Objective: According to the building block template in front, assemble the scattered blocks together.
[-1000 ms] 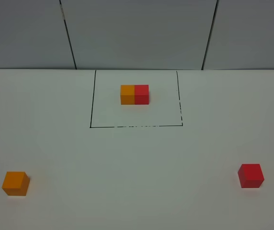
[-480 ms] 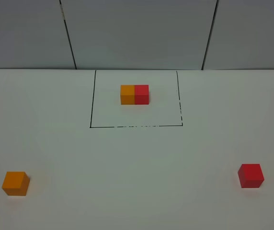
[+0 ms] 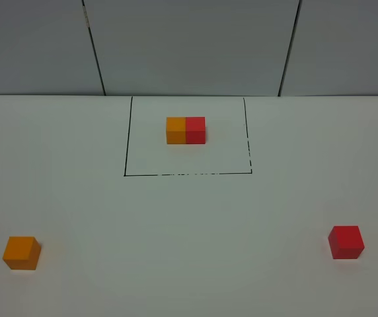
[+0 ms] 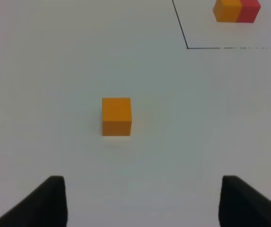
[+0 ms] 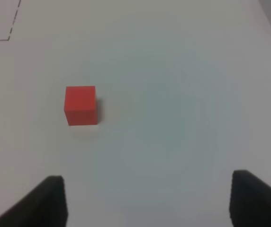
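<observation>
Nothing is shifting since the earlier frames: both loose cubes and the template (image 3: 186, 130) are sitting where they were, and my arms are holding the same pose. I'm keeping my left gripper (image 4: 142, 203) angled down at the table (image 3: 189, 218), jaws standing apart with nothing between them. The orange cube (image 4: 116, 116) is lying ahead of the fingers, untouched. My right gripper (image 5: 147, 203) is posing the same way, jaws apart and empty, with the red cube (image 5: 80, 105) lying ahead of it.

The template is sitting inside the black outline (image 3: 189, 174) at the far middle, orange half left, red half right, well apart from both cubes. Only the wrist views are showing my fingertips. The high view is showing the cubes at the near left and near right. The left wrist view is also catching the template; the right one is catching just an outline corner.
</observation>
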You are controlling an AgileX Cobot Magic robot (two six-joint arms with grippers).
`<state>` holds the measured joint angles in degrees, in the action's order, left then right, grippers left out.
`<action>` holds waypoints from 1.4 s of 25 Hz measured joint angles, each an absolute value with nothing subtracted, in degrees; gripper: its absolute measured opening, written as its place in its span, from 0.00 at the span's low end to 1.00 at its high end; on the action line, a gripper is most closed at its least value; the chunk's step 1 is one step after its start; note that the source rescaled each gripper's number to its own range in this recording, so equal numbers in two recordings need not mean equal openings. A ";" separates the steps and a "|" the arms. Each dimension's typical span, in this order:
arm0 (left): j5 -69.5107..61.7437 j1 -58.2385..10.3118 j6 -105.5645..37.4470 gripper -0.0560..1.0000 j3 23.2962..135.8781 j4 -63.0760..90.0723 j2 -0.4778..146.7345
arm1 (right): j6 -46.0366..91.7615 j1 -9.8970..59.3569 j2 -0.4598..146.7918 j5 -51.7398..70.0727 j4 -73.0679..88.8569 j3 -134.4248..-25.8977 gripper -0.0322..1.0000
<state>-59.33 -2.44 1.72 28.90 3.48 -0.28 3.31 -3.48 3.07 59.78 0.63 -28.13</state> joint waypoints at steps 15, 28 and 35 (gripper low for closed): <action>-59.33 -2.44 1.72 0.51 28.90 3.48 -0.28 | 3.31 -3.48 3.07 59.78 0.63 -28.13 0.48; -59.33 -2.44 1.72 0.51 28.90 3.48 -0.28 | 3.31 -3.48 3.07 59.78 0.63 -28.13 0.48; -59.33 -2.44 1.72 0.51 28.90 3.48 -0.28 | 3.31 -3.48 3.07 59.78 0.63 -28.13 0.48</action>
<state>-59.33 -2.44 1.72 28.90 3.48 -0.28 3.31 -3.48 3.07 59.78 0.63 -28.13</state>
